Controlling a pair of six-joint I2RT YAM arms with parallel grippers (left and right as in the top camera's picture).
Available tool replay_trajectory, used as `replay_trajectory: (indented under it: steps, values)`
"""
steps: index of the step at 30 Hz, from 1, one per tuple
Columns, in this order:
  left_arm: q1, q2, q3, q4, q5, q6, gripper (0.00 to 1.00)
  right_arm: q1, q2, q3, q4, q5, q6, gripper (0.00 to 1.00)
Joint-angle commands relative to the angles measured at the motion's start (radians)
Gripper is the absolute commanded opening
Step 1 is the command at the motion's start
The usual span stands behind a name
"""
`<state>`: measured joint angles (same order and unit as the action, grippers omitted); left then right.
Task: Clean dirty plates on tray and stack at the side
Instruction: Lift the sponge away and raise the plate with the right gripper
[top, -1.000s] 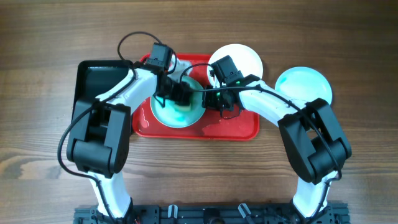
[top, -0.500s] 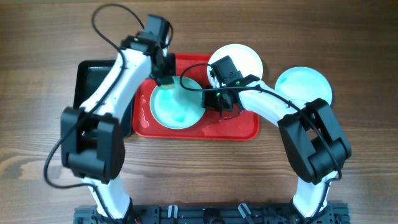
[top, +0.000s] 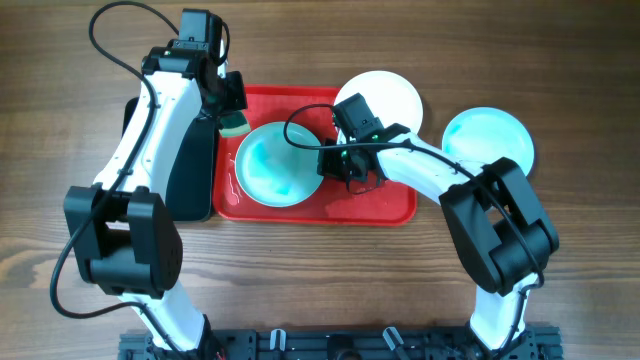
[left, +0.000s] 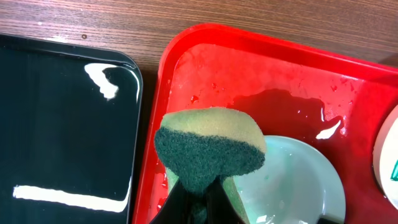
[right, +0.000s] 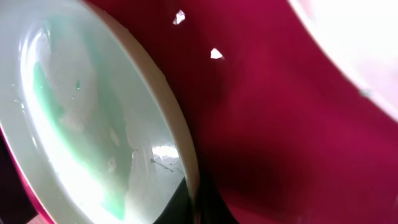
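Scrubbing step, seemingly finished; right gripper (top: 334, 161) clenched on the rim of the smeared turquoise plate (top: 272, 166), flat on the wet red tray (top: 385, 207); farther off, left gripper (top: 233, 117) grasping the green sponge (left: 210, 146), held above the tray's far-left corner, beside the black tray (top: 190, 185); next, probably: lift the plate by its rim and move it right, keeping the sponge where it is.

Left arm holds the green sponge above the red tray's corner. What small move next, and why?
Probably keep the left gripper with its green sponge still while the right one lifts the pale turquoise round plate on the red rectangular plastic tray: the sponge has left its bowl, and the right gripper pinches its rim steady.
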<state>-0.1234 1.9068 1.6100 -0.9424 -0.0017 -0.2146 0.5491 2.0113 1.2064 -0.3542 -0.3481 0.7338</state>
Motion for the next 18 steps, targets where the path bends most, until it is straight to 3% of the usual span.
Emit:
replay_trajectory:
  steps: [1,5,10,18]
  values:
    - [-0.002,0.022,-0.004,0.001,0.024,0.001,0.04,0.000,0.026,0.004,-0.032,-0.045,0.000,0.04]
    - [-0.002,0.023,-0.010,0.001,0.055,0.000,0.04,-0.018,-0.071,0.014,-0.106,-0.015,-0.089,0.04]
    - [-0.002,0.023,-0.010,0.011,0.057,0.001,0.04,0.000,-0.296,0.014,-0.329,0.417,-0.146,0.04]
    - [-0.002,0.024,-0.010,0.017,0.057,0.001,0.04,0.127,-0.446,0.014,-0.392,0.996,-0.238,0.04]
